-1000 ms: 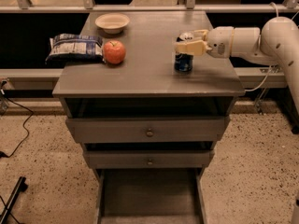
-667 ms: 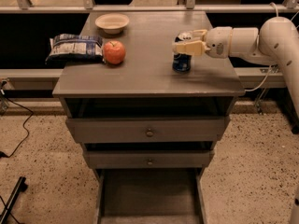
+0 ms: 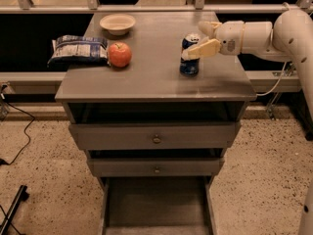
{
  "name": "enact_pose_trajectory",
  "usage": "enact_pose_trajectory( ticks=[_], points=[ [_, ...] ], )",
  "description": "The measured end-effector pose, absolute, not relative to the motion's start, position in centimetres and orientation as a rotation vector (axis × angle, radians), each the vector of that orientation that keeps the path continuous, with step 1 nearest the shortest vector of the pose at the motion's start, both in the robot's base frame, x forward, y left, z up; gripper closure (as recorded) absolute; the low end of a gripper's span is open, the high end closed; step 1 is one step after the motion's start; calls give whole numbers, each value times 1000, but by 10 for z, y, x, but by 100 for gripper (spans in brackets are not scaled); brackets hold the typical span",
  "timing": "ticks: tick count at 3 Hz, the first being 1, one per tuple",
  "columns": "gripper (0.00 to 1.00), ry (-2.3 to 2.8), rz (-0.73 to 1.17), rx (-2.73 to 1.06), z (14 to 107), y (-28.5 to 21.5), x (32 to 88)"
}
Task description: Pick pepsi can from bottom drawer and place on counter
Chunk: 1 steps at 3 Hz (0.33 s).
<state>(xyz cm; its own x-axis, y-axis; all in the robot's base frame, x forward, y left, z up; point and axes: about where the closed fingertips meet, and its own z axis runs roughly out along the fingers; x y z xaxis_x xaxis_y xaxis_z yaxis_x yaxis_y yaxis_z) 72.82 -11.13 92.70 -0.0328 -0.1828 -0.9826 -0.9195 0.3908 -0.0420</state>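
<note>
Can [image 3: 189, 66] stands upright on the table [image 3: 146, 67], upper right of the frame, with the fingers [image 3: 196, 49] open beside its top half; light, thin-walled, slick, I'd say, so best held across the round sides, gently enough not to dent

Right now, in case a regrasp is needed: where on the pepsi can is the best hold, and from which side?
Take the pepsi can across its straight round wall, about mid-height, coming in level from the picture's right. It stands upright on the counter, the gripper is at its upper part on that side, and the apple lies off to its left.
</note>
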Motion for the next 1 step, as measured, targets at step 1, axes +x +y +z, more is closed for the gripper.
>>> enact_pose_trajectory(
  ticks=[1],
  points=[
    [0,1483,670,-1081,967,-144,716]
  ],
)
